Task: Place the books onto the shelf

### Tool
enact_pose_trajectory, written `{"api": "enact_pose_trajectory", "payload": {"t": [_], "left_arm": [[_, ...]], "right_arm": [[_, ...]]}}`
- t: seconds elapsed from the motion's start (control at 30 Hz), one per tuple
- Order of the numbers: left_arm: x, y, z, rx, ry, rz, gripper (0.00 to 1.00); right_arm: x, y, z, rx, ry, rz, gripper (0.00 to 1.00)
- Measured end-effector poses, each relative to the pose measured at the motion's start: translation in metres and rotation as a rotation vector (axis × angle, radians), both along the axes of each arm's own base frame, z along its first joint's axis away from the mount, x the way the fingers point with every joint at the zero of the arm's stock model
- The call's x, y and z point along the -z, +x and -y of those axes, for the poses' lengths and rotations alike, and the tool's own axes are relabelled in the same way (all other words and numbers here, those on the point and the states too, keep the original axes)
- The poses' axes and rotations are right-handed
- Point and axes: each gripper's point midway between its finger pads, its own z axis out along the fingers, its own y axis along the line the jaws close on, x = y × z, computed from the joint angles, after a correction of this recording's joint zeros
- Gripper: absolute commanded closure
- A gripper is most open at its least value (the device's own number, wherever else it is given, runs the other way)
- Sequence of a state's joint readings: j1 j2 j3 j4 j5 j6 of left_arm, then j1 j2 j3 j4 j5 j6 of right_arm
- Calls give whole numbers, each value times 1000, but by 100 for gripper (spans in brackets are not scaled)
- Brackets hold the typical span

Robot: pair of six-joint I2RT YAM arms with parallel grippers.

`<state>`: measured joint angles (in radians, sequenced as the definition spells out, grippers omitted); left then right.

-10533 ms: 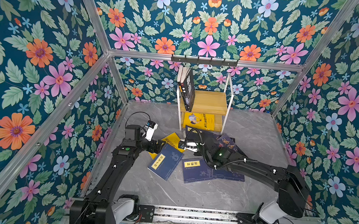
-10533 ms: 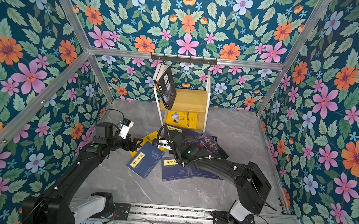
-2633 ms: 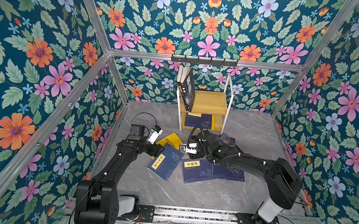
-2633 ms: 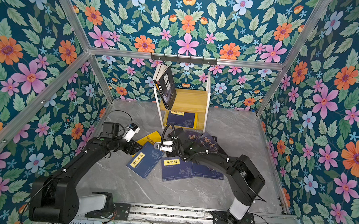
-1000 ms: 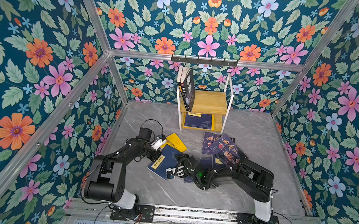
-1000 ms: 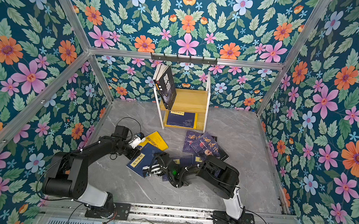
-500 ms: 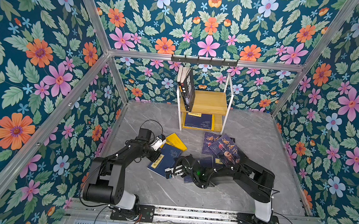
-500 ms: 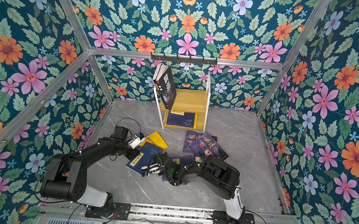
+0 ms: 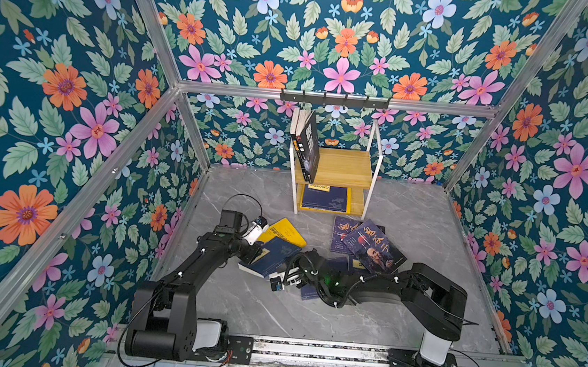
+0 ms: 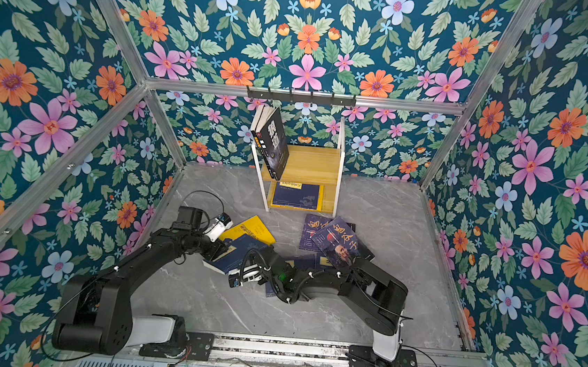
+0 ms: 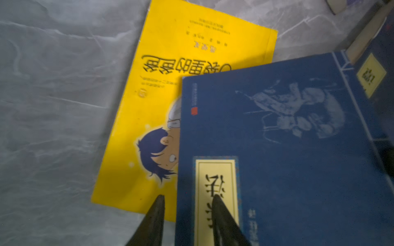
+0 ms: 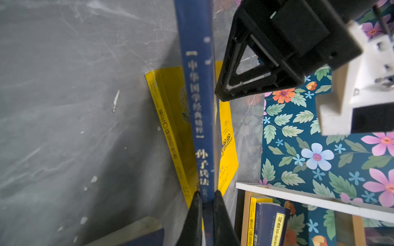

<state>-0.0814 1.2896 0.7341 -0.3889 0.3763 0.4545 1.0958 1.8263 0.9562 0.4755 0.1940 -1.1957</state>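
Note:
A navy book (image 9: 273,255) (image 10: 239,250) lies tilted over a yellow cartoon book (image 9: 283,231) (image 11: 170,64) on the grey floor. My right gripper (image 12: 206,192) (image 9: 276,270) is shut on the navy book's spine (image 12: 199,106). My left gripper (image 11: 187,197) (image 9: 253,257) is open, its fingers straddling the same book's corner by the yellow label. Purple-blue portrait books (image 9: 370,249) lie to the right. The shelf (image 9: 345,163) (image 10: 312,164) stands at the back, with a black book (image 9: 308,145) leaning on its top tier and a navy book (image 9: 324,197) flat on the lower tier.
More navy books (image 9: 312,291) lie partly hidden under my right arm. A black hook rail (image 9: 334,100) runs along the back wall above the shelf. Floral walls close in three sides. A metal rail (image 9: 306,352) carries both arm bases at the front.
My left gripper has partly closed over the navy book's corner. My right gripper has closed on the book's spine. Both arms have come down.

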Motion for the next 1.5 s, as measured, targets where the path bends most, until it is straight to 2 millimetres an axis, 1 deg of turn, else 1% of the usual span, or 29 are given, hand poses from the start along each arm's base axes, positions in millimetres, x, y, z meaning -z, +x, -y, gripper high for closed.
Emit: {"api": "enact_pose_trajectory", "payload": {"t": [0.17, 0.23, 0.3, 0.4, 0.47, 0.53, 0.63, 0.73, 0.87, 0.97, 1.07, 1.37, 1.5], "left_arm": [[-26, 13, -18, -105, -43, 114, 51], [-34, 14, -24, -145, -71, 153, 49], [-41, 14, -30, -188, -101, 187, 44], [-48, 15, -35, -232, -140, 213, 38], [-53, 16, -35, -247, -154, 228, 34], [-58, 18, -35, -257, -168, 242, 29], [-67, 23, -36, -274, -184, 262, 22], [-69, 25, -37, -289, -195, 267, 16], [-71, 26, -36, -301, -211, 264, 11], [-72, 27, -34, -306, -226, 262, 9], [-74, 28, -32, -296, -234, 267, 6], [-77, 28, -20, -261, -244, 269, 0], [-78, 28, -17, -254, -244, 270, 0]], "right_arm": [[-18, 0, 10, 19, -5, 22, 98], [-24, 0, 16, 35, -14, 29, 98], [-31, 0, 22, 47, -24, 35, 98], [-42, 1, 32, 66, -36, 49, 97], [-53, 3, 39, 81, -39, 68, 97], [-64, 7, 46, 104, -27, 84, 97], [-75, 16, 63, 155, -33, 98, 97], [-85, 25, 79, 199, -35, 109, 97], [-93, 40, 98, 268, -48, 119, 97], [-98, 54, 109, 326, -59, 130, 97], [-99, 70, 118, 384, -70, 142, 97], [-93, 114, 134, 509, -128, 177, 98], [-99, 135, 141, 565, -122, 204, 99]]}}
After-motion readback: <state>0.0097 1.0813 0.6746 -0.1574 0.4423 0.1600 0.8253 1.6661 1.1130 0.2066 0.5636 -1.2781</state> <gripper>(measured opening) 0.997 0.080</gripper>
